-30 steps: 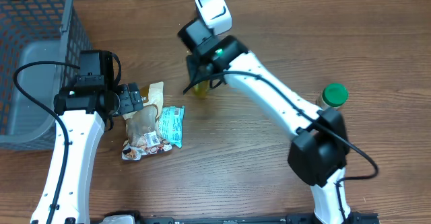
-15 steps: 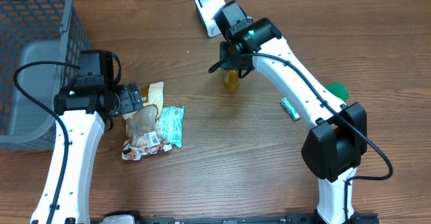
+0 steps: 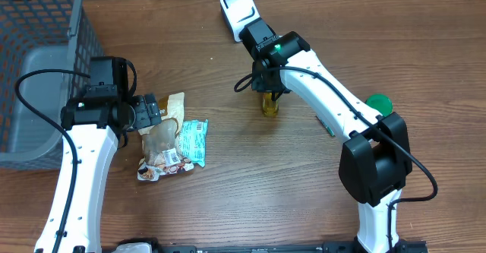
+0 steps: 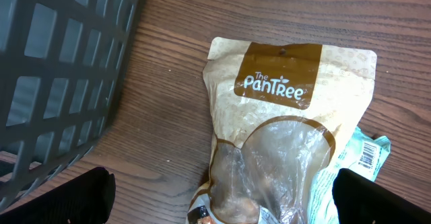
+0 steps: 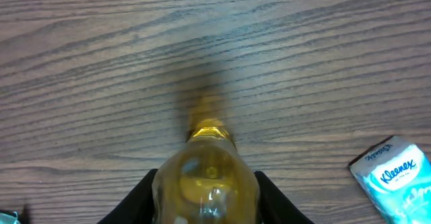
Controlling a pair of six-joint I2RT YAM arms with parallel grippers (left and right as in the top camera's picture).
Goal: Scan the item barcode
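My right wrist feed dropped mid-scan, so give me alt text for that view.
The right gripper clasps a clear plastic bottle of yellow liquid, with the brown wood-grain table behind it. A pale blue Kleenex tissue pack lies at the lower right.

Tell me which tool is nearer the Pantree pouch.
Left. The left tool hangs open directly over the Pantree pouch; the right tool is far off to its right, gripping a yellow bottle.
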